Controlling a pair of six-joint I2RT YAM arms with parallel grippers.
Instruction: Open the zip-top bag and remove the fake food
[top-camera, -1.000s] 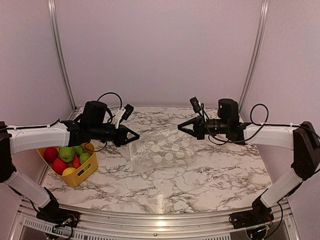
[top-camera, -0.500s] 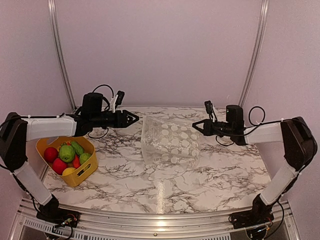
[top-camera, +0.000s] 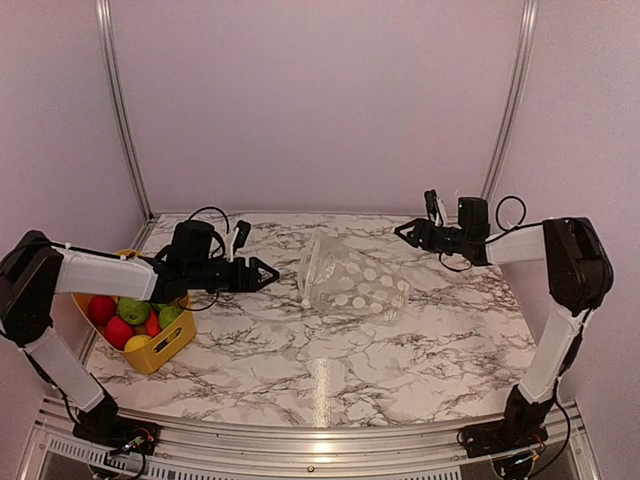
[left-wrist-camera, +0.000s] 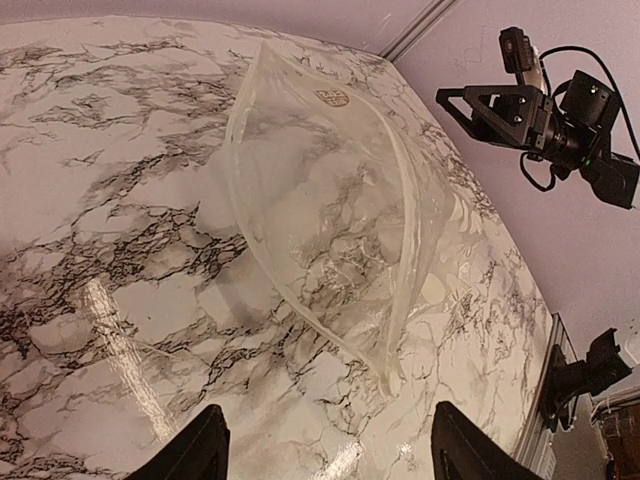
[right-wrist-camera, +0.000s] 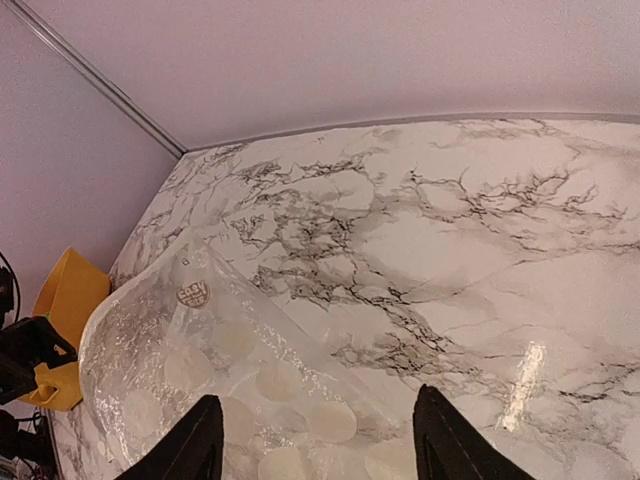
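The zip-top bag lies loose on the marble table, clear with pale dots, its mouth gaping toward the left; nothing shows inside it. In the left wrist view the zip-top bag rests ahead of my left gripper, whose jaws stand wide apart and empty. My left gripper is a short way left of the bag, not touching it. My right gripper hovers open behind the bag's right end. Between its black fingers the dotted bag shows below. The fake food sits in a basket.
A yellow basket stands at the table's left edge, under the left arm, holding red, green and yellow toy fruit. Its yellow wall shows at the left of the right wrist view. Metal frame posts rise at the back corners.
Both grippers have opened and let go of the bag, which dropped from the air onto the table. The left gripper lowered; the right arm pulled back toward the right rear.
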